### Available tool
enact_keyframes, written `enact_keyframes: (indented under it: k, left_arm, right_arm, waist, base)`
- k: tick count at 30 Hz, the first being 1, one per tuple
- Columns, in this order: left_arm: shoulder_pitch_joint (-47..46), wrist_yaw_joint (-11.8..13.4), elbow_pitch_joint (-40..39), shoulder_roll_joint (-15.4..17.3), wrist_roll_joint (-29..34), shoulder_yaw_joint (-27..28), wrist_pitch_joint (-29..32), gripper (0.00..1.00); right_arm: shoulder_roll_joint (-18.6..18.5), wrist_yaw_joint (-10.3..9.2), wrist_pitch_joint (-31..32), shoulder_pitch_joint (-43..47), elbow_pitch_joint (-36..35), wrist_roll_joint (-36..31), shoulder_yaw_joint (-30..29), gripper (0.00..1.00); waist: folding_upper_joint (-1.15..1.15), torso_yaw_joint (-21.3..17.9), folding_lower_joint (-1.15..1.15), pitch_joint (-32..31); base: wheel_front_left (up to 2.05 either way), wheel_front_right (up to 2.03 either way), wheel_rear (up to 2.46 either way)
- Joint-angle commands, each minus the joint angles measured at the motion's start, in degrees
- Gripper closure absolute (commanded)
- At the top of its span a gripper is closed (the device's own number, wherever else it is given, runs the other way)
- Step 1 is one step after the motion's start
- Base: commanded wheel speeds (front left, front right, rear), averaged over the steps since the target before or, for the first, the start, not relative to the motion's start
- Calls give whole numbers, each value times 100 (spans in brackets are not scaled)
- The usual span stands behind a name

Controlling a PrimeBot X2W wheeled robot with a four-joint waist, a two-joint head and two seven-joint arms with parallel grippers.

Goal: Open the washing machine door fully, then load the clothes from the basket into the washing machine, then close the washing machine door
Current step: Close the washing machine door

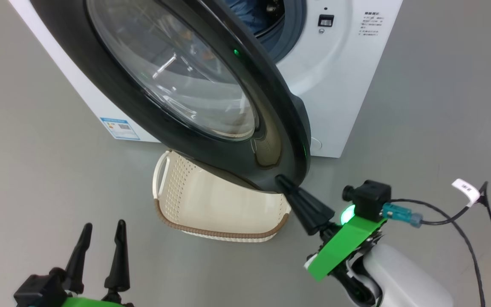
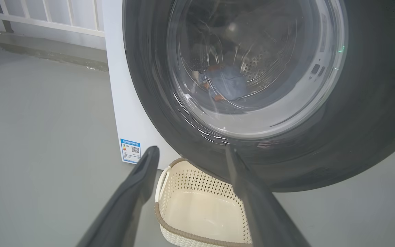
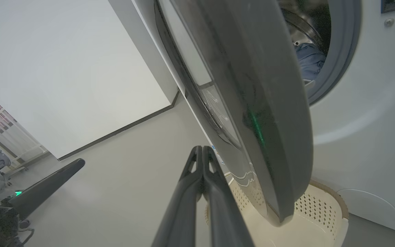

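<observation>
A: left gripper (image 1: 104, 224) low, fingers spread, holding nothing. basket (image 1: 211, 233) on the floor under the door (image 1: 113, 98), looks empty.
B: door part-open. Rigid, heavy, probably slick gloss. right gripper (image 1: 280, 179) fingers pressed together, tip at its lower rim. Push the rim, not the glass. clothes (image 2: 226, 84) in drum.

Floor (image 1: 36, 179): smooth, plain grey, matt. Washing machine (image 1: 348, 85) stands directly on it, white, base flat to the surface; small blue label sticker (image 1: 119, 128) low on its front panel, near floor level. Basket (image 1: 211, 209) sits on the floor just beside the machine's front, upright, cream with brown rim. In the left wrist view, the floor runs back to a low grey kerb (image 2: 46, 55).
</observation>
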Motion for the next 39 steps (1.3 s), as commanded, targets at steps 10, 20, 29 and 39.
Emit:
enact_keyframes:
  k: [10, 20, 29, 39]
  left_arm:
    - [-358, -9, -155, 12, -42, 121, -37, 0]
    - [-640, -9, -286, -46, -63, -62, -37, 0]
    - [-910, -9, -401, -98, -103, -229, -37, 0]
    - [-1147, -9, -501, -134, -145, -373, -37, 0]
  right_arm:
    - [104, 17, -26, -394, 82, -64, -519, 100]
    - [6, 17, -26, -938, 189, -247, -1396, 100]
    - [-111, 17, -26, -1568, 410, -395, -2003, 100]
    - [-69, 17, -26, -2312, 708, -633, -2568, 100]
  waist:
    - [0, 91, 0, 227]
    - [0, 305, 0, 640]
    - [0, 535, 0, 1012]
    - [0, 741, 0, 1344]
  base:
    - [0, 0, 0]
    - [0, 0, 0]
    - [0, 0, 0]
    - [0, 0, 0]
